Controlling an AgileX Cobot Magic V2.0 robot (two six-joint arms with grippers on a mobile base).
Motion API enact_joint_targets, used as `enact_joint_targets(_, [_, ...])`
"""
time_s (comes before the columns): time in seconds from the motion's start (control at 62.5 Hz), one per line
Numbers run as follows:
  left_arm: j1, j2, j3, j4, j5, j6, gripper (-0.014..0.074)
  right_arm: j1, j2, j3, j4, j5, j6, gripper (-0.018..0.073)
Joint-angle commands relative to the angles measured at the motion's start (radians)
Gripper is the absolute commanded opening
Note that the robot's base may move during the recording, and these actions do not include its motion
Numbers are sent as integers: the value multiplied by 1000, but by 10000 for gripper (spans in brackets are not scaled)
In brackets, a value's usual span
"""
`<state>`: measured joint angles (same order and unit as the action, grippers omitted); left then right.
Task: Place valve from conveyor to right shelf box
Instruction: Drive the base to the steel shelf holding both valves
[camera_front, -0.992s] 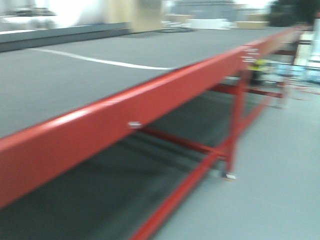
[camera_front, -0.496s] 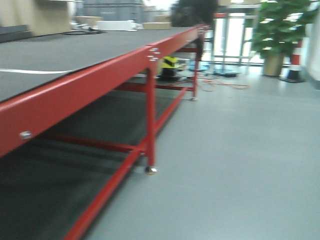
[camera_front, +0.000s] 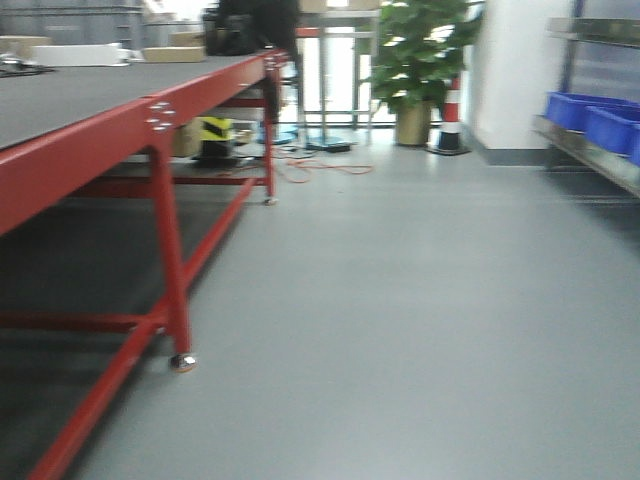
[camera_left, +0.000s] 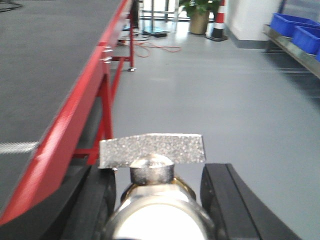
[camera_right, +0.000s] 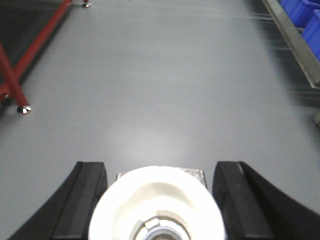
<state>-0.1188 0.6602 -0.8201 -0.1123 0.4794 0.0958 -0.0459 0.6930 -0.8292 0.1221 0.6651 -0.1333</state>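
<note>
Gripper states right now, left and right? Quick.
Left gripper: closed, holding the metal valve.
Right gripper: closed around a white-capped part, likely another valve.

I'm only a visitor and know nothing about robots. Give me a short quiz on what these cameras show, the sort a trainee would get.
1. True or false: the left gripper holds a metal valve with a flat grey handle.
2. Pick one: the round part between the fingers of the right gripper is A white, B blue, C red.
3. Fill in: the boxes on the shelf are coloured ____.
Key: 1 true; 2 A; 3 blue.
</note>
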Motion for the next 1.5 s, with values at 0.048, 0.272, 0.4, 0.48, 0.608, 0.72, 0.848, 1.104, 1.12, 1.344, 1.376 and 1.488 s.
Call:
enact_joint_targets(0.048, [-4,-9,-6,-9,-56,-3,-111,-2,-7,-10,-2,-75,1,-163])
enact_joint_targets(0.272, [-4,-9,-6,-9,-56,-3,-111,-2,-7,-10,-2,-75,1,-163])
enact_joint_targets(0.4, [-4,-9,-6,-9,-56,-3,-111,-2,-7,-10,-2,-75,1,-163])
enact_joint_targets(0.48, [-4,-9,-6,-9,-56,-3,-111,-2,-7,-10,-2,-75,1,-163])
enact_joint_targets(0.608, [-4,-9,-6,-9,-56,-3,-111,-2,-7,-10,-2,-75,1,-163])
enact_joint_targets(0.72, [-4,-9,-6,-9,-58,-3,-111,-2,-7,-10,-2,-75,1,-163])
enact_joint_targets(0.848, [-4,-9,-6,-9,-58,-3,-111,-2,-7,-10,-2,-75,1,-163])
enact_joint_targets(1.104, [-4,-9,-6,-9,-58,-3,-111,-2,-7,-10,-2,-78,1,-163])
enact_joint_targets(1.12, [-4,-9,-6,-9,-58,-3,-111,-2,-7,-10,-2,-78,1,-163])
enact_joint_targets(1.344, [-4,-9,-6,-9,-58,-3,-111,-2,-7,-10,-2,-92,1,-163])
enact_joint_targets(1.376, [-4,-9,-6,-9,-58,-3,-111,-2,-7,-10,-2,-92,1,-163])
enact_joint_targets(1.488, [-4,-9,-6,-9,-58,-3,-111,-2,-7,-10,-2,-92,1,-163])
